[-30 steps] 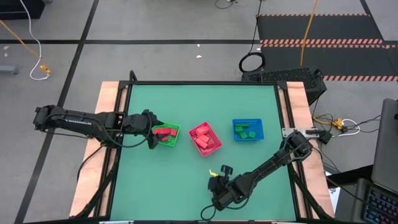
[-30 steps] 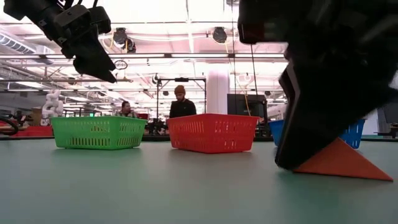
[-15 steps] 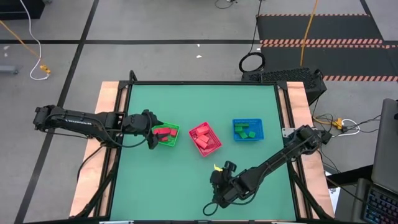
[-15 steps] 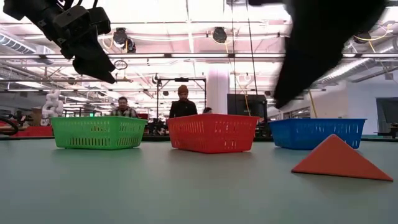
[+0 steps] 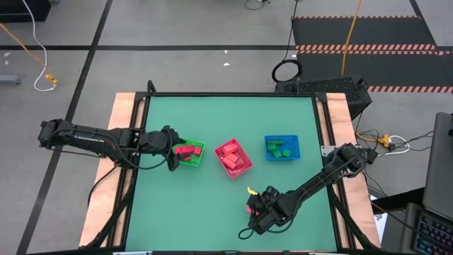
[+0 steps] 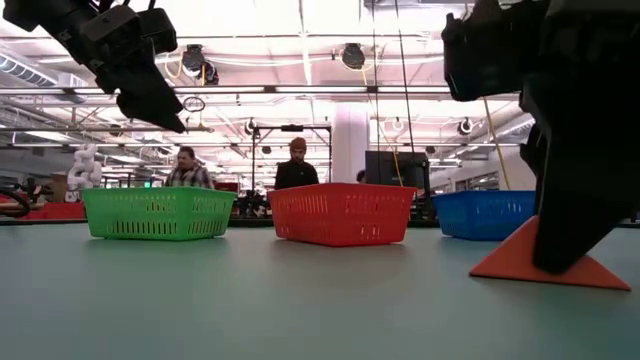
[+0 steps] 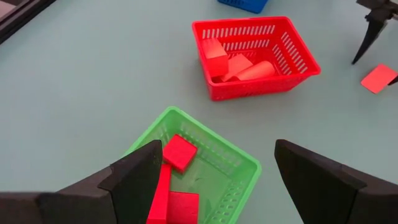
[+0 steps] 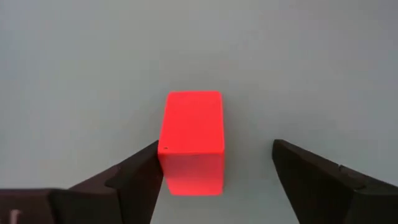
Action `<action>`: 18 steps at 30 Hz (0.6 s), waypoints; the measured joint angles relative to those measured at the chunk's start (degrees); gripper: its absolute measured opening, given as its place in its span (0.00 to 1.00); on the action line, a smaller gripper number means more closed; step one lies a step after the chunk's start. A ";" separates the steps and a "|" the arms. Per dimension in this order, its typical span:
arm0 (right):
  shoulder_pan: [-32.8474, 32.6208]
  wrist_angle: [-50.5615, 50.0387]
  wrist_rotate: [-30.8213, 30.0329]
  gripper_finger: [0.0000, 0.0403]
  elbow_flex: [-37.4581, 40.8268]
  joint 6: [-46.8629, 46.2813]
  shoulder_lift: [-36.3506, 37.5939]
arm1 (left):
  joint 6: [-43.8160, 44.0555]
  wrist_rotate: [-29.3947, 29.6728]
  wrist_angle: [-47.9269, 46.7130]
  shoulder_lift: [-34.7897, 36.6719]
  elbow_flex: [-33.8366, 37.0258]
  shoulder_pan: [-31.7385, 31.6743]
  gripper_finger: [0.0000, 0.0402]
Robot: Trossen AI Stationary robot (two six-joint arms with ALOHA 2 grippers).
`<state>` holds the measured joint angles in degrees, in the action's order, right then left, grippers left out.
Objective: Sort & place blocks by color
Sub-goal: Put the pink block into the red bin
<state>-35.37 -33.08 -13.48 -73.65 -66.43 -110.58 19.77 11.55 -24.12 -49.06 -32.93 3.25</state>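
Note:
A red block (image 8: pixel 193 134) lies on the green table near its front edge; from the low view it shows as a wedge (image 6: pixel 520 262). My right gripper (image 8: pixel 216 144) is open, pointing down, with one finger on each side of the block. My left gripper (image 5: pixel 175 150) hangs open above the green basket (image 7: pixel 211 180), which holds red blocks (image 7: pixel 180 152); nothing is between its fingers. The red basket (image 5: pixel 233 157) holds salmon-pink blocks (image 7: pixel 239 65). The blue basket (image 5: pixel 282 147) holds green blocks. My right gripper comes at the red block from above. One finger (image 8: pixel 140 171) lies close against the block's side (image 8: pixel 166 146), and I cannot tell whether it touches; the other finger (image 8: pixel 311 177) stands apart. The block rests flat on the table.
The three mesh baskets stand in a row across the table's middle, green at the left, blue at the right. People show in the room beyond the far edge (image 6: pixel 290 165). Apart from the red block and my right gripper, bare table lies between the baskets and the near edge.
My right gripper has risen off the block, shifted toward the table's right edge, and come down again around it. The block has stayed where it was.

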 joint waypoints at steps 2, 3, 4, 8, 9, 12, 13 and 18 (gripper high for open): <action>0.00 2.07 -0.09 0.70 1.53 -0.01 0.28 | 0.00 0.00 -0.02 -0.01 0.00 0.00 0.77; 0.00 2.69 -0.21 0.68 2.02 -0.01 0.32 | 0.00 0.00 -0.02 -0.01 0.00 0.00 0.77; 0.00 2.90 -0.32 0.66 2.34 0.02 0.36 | 0.00 0.00 -0.02 -0.01 0.00 0.00 0.77; -0.06 3.04 -1.89 0.53 2.51 1.80 0.38 | 0.00 0.00 0.17 0.00 0.00 0.00 0.77; -0.21 3.74 -2.87 0.48 2.56 2.58 0.34 | 0.00 0.02 0.24 -0.01 0.00 0.00 0.77; -0.37 5.17 -4.25 0.32 2.59 5.29 0.19 | 0.00 0.07 0.22 0.01 0.00 0.00 0.77; -0.35 5.73 -4.24 0.30 2.58 5.92 0.19 | 0.00 0.09 0.20 -0.01 0.00 0.00 0.77; -0.07 6.96 -4.25 0.30 2.56 8.63 0.74 | -0.11 0.11 0.19 -0.01 0.00 0.00 0.77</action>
<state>-35.44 -26.12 -17.74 -71.09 -57.80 -109.83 19.66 11.66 -23.93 -49.08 -32.93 3.25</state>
